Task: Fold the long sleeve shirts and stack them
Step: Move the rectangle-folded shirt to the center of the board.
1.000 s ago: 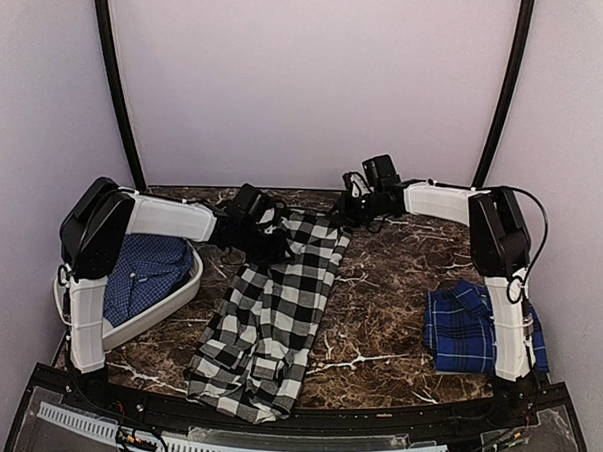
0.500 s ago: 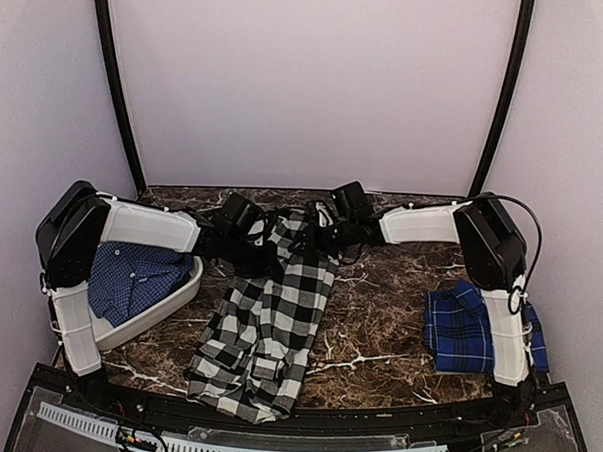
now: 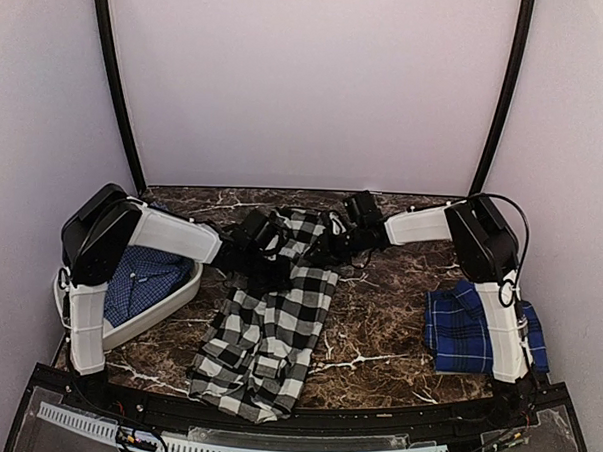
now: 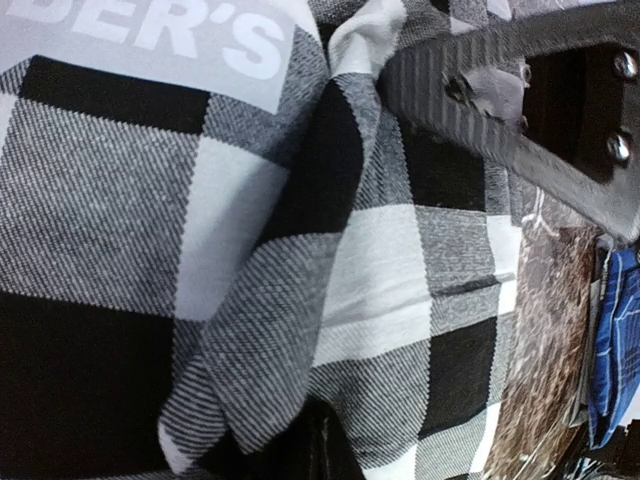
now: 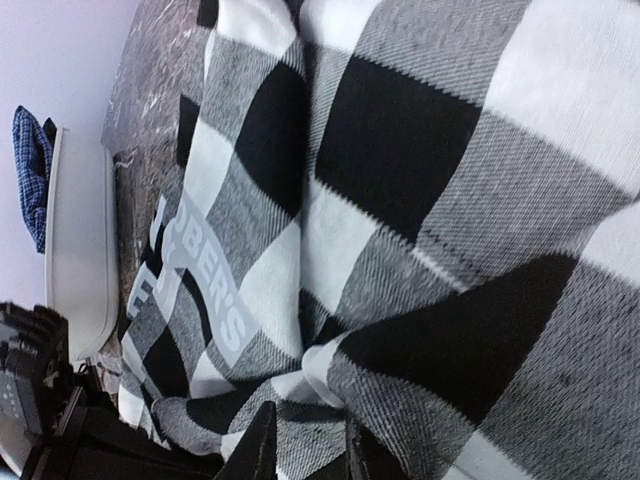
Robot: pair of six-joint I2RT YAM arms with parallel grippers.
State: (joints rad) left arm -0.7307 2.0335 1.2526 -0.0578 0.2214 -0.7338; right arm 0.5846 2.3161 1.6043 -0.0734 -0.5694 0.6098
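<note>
Left pincer is closed on a ridge of the checked shirt. Right pincer is part open over the shirt just beside it. Only the left holds the shirt's upper-centre end, and its length runs down-frame. The white tub at left holds a blue shirt. A folded plaid shirt lies on the surface at right.
</note>
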